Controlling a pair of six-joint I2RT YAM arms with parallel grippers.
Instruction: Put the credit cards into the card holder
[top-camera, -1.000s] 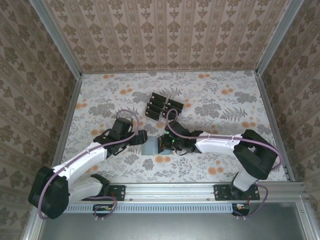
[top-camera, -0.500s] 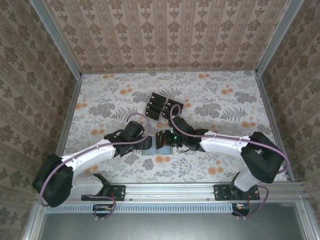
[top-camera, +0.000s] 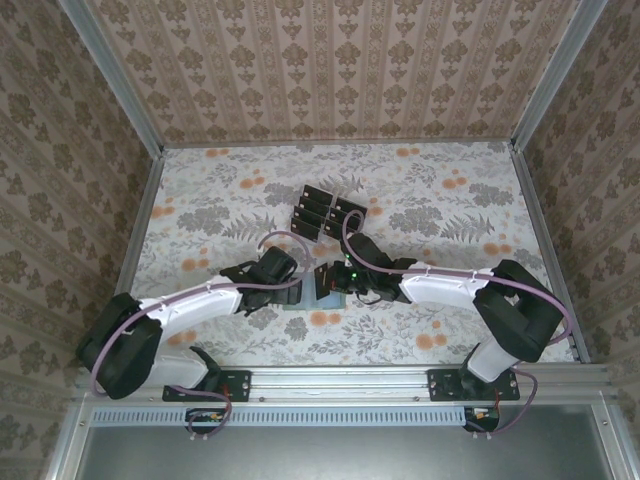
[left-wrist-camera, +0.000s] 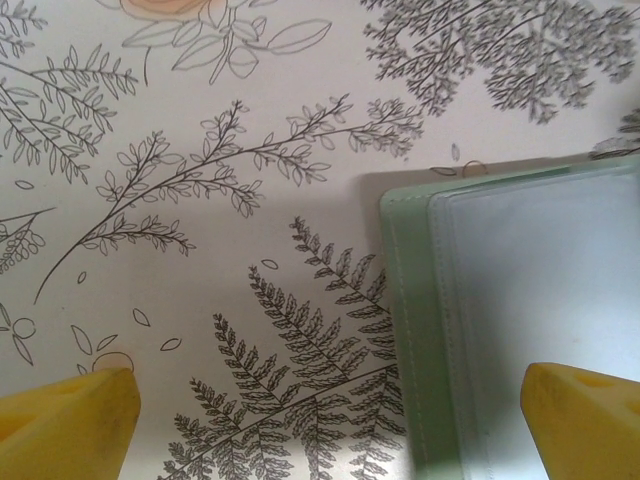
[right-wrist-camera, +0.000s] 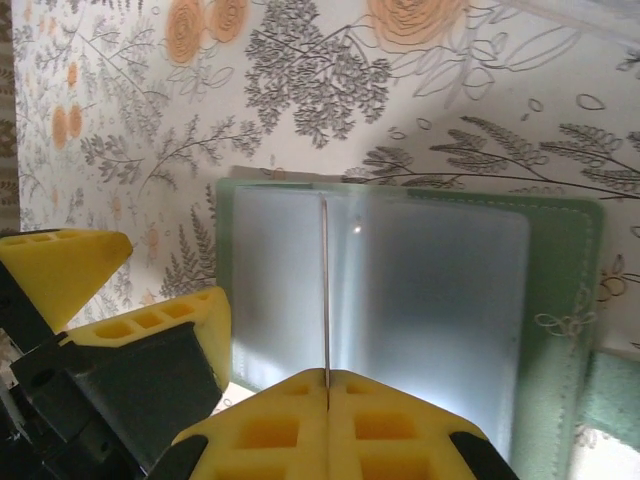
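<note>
The card holder lies open on the floral table, its frosted clear pockets facing up; it also shows in the left wrist view. My right gripper is shut on a credit card, seen edge-on as a thin line standing over the pockets. My left gripper is open, its yellow fingertips straddling the card holder's left edge. From above, both grippers meet over the card holder. Several more black credit cards stand in a clear rack behind.
The left gripper's yellow fingers sit close beside the right gripper at the holder's left side. Metal rails and patterned walls enclose the table. Open floral tabletop lies at the right and the back.
The left arm has come down and its open gripper has reached the card holder's left edge. The right gripper, still holding the card, has shifted slightly over the holder.
</note>
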